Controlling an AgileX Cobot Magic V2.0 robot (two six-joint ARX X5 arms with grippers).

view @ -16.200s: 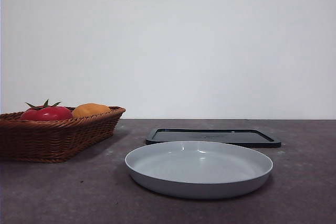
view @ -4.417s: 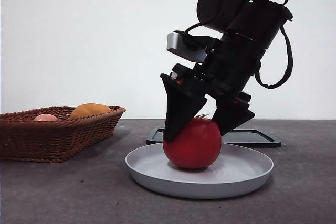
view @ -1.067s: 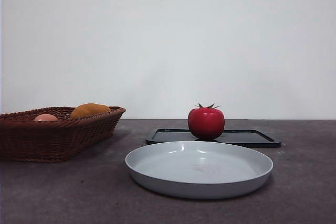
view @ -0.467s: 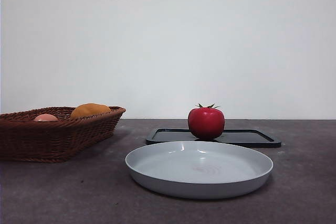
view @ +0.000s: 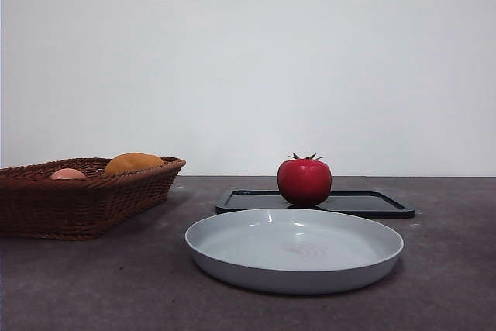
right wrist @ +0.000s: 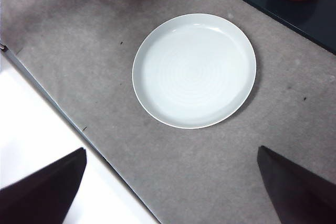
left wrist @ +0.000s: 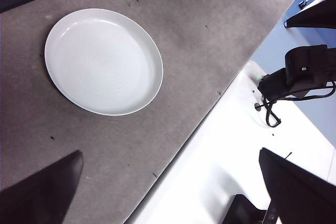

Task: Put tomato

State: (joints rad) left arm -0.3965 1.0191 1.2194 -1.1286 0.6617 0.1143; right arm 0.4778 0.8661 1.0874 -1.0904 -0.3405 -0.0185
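Glossy red tomato (view: 304, 182): upright on flat black tray (view: 364, 203), behind empty grey plate (view: 294, 249) (unmoved for a second). Placement apparently complete. Left hand (left wrist: 168, 192), right hand (right wrist: 168, 187): wide open, empty, raised above desk (view: 93, 284).

Left end effector (left wrist: 168, 192): two flat black jaws, matte and wedge-shaped, tapering to blunt tips. Right end effector (right wrist: 170, 190): the same pair, plain black, no markings or screws visible. The left wrist view also catches a black boxy arm segment (left wrist: 302, 72) carrying a tiny green light, with a thin black cable (left wrist: 270, 114) looping beneath it.
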